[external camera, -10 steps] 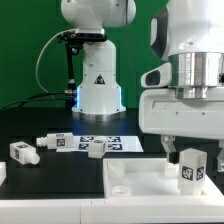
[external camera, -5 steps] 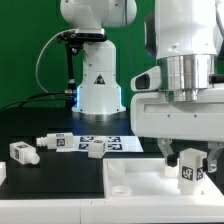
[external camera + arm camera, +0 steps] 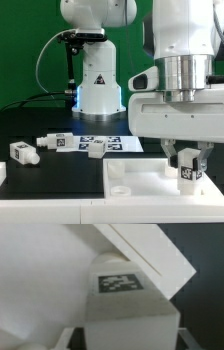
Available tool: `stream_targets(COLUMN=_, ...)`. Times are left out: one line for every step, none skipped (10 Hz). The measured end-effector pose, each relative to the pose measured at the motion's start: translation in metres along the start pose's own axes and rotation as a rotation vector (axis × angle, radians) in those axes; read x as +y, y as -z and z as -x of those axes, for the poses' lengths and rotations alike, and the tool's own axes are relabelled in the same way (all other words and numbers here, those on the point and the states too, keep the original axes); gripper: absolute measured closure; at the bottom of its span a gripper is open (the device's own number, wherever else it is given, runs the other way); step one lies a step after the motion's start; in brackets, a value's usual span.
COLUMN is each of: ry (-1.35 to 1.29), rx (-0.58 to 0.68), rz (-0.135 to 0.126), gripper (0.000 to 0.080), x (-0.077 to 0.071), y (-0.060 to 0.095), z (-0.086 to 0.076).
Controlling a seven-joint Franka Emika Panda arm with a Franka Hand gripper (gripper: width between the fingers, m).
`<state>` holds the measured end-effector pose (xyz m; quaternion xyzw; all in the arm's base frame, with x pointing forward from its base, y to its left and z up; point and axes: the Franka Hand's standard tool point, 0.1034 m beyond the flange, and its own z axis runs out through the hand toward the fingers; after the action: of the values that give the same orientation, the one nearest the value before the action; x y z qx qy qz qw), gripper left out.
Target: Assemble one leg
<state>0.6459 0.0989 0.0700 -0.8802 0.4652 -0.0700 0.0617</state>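
Note:
My gripper [image 3: 190, 172] is shut on a white leg [image 3: 189, 170] with a black-and-white tag and holds it upright over the far right part of the large flat white panel [image 3: 135, 178]. In the wrist view the held leg [image 3: 125, 308] fills the middle, its tag facing the camera, its far end against the panel [image 3: 40, 280] close to the raised rim [image 3: 150, 252]. The fingers sit on both sides of the leg. Three other legs lie on the black table at the exterior view's left: one near the edge [image 3: 24, 152], one [image 3: 53, 142] and one [image 3: 96, 148] by the marker board.
The marker board [image 3: 110, 144] lies flat behind the panel. The arm's white base [image 3: 98, 85] stands at the back centre with a cable beside it. A small white piece [image 3: 2, 171] shows at the left edge. A green wall is behind.
The gripper with the held leg has shifted slightly to the left at the same height. The loose legs have not moved.

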Motion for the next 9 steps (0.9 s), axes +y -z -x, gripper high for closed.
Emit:
stream_targets(ry=-0.071, rx=-0.002, rz=0.006, gripper=0.0507, x=0.0008, y=0.0, z=0.0004)
stream_targets(ry=-0.168, rx=-0.003, rz=0.011, gripper=0.0508, x=0.0019, y=0.0, z=0.0004)
stream_targets(ry=-0.345, rx=-0.005, rz=0.013, gripper=0.0508, x=0.004, y=0.0001, z=-0.0003)
stream_targets(ry=-0.49, rx=-0.018, rz=0.011, gripper=0.0507, x=0.0059, y=0.0001, z=0.0009)
stream_targets(ry=-0.605, rx=-0.026, rz=0.011, gripper=0.0507, x=0.0072, y=0.0003, z=0.002)
stream_targets(ry=-0.667, rx=-0.028, rz=0.014, gripper=0.0507, x=0.0078, y=0.0004, z=0.0025)
stream_targets(ry=-0.738, rx=-0.033, rz=0.018, gripper=0.0507, x=0.0085, y=0.0003, z=0.0029)
stream_targets(ry=-0.792, rx=-0.037, rz=0.02, gripper=0.0507, x=0.0087, y=0.0004, z=0.0035)
stream_targets(ry=-0.824, rx=-0.039, rz=0.022, gripper=0.0507, x=0.0088, y=0.0004, z=0.0039)
